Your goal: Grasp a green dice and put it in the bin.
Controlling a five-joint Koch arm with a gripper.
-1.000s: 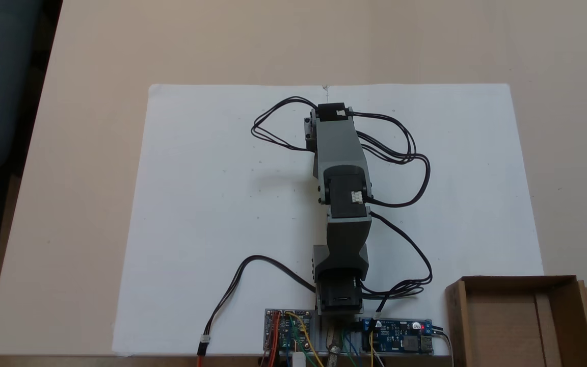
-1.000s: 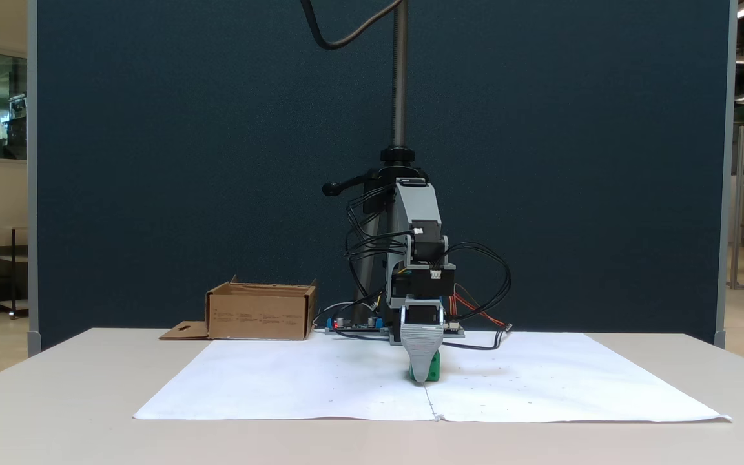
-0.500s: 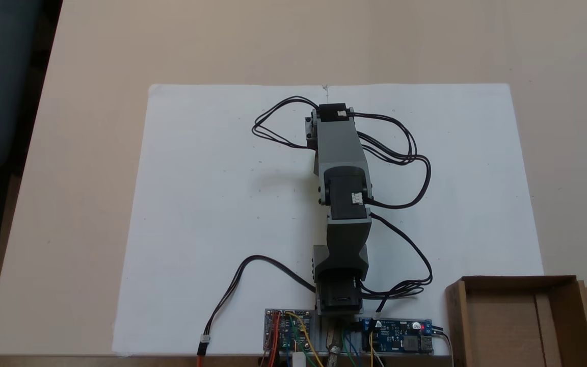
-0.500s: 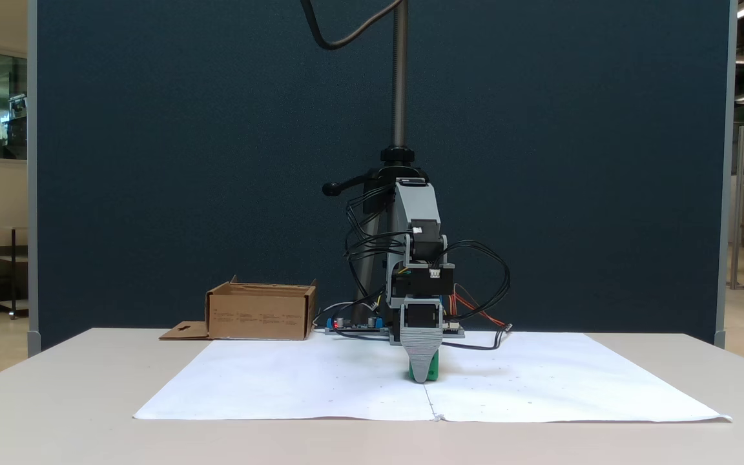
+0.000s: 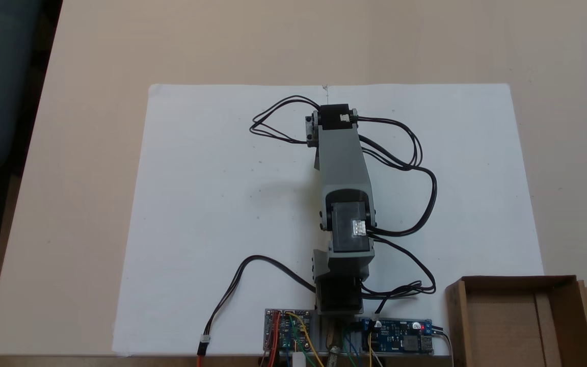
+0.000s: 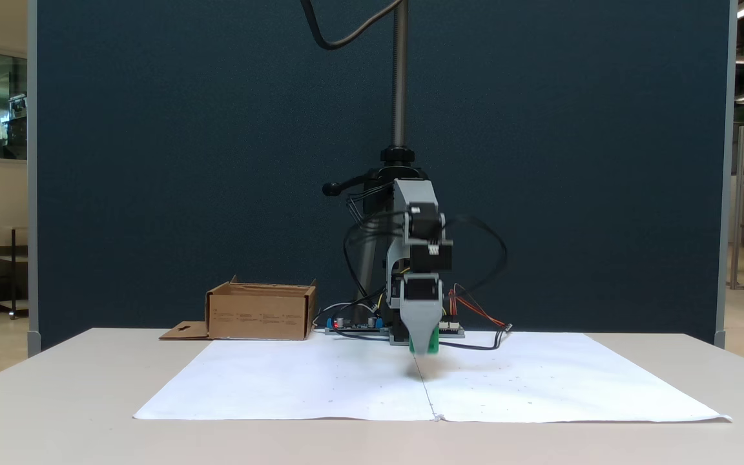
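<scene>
Above the white paper (image 6: 281, 381), well right of the bin (image 6: 261, 316) in the front view, I see my gripper (image 6: 425, 345) pinching the green dice (image 6: 432, 346) aloft.

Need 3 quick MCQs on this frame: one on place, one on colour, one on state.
1. Where is the bin relative to the arm in a fixed view from the front?
A. To the left of it
B. To the right of it
C. Directly under it

2. What colour is the dice?
A. Red
B. Green
C. Yellow

3. What state is the dice in?
A. Lying in the bin
B. Resting on the white paper
C. Held at the gripper, lifted off the paper

Answers: 1 A, the cardboard box stands left of the arm in that view. 2 B, bright green shows beside the grey fingers. 3 C, there is a gap and a shadow between the dice and the paper.
</scene>
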